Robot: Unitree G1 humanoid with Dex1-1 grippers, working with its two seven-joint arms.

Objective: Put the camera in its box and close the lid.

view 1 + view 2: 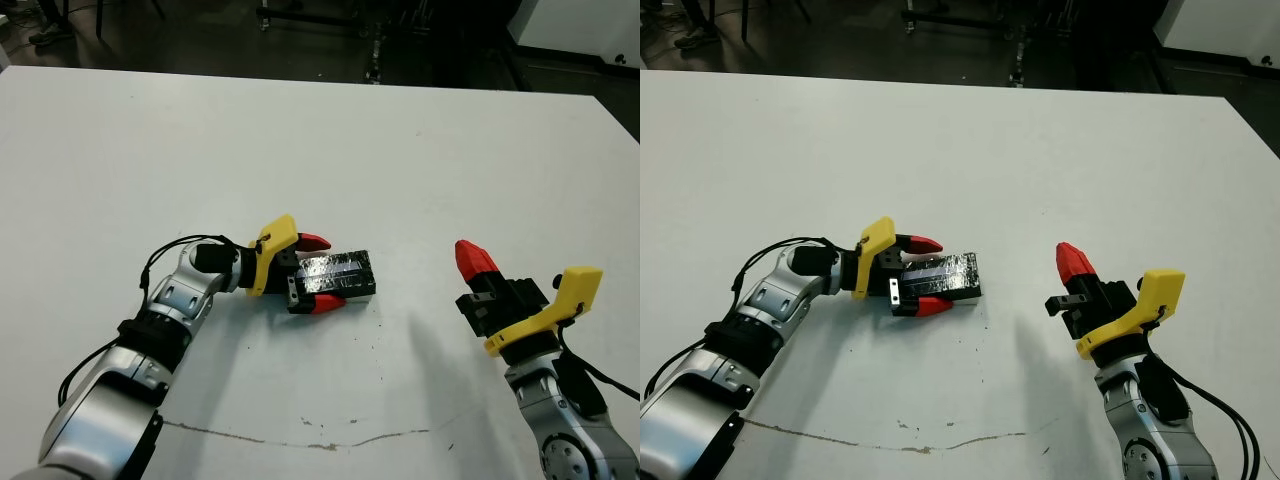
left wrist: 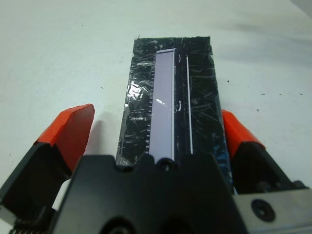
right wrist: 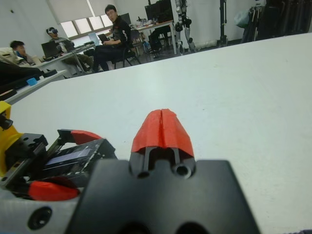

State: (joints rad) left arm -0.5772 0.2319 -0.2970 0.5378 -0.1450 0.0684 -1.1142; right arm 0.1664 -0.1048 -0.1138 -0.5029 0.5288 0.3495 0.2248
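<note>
White and wide, the desk (image 1: 300, 130) fills most of the view, with a dark room and some people sitting far behind it.

The left tool (image 1: 318, 272) has its two red fingers spread, one on each long side of the lid (image 1: 336, 272). One finger looks like it touches the lid's edge and the other stands a bit apart, so it is not pinching yet. It seems to sit this way so it can steady the lid or push it down flat.

The lid is a flat black oblong. Its top is shiny and covered with thin scratches, and a pale printed strip runs along it. It lies on the desk near the middle. The box must be under it, but no white rim shows, and the camera cannot be seen either. It is probably inside.

The right tool (image 1: 1072, 262) waits well apart on the right, holding nothing. Its red fingers are pressed together into one point.

A thin dark crack line (image 1: 300, 437) runs across the desk near the robot.
</note>
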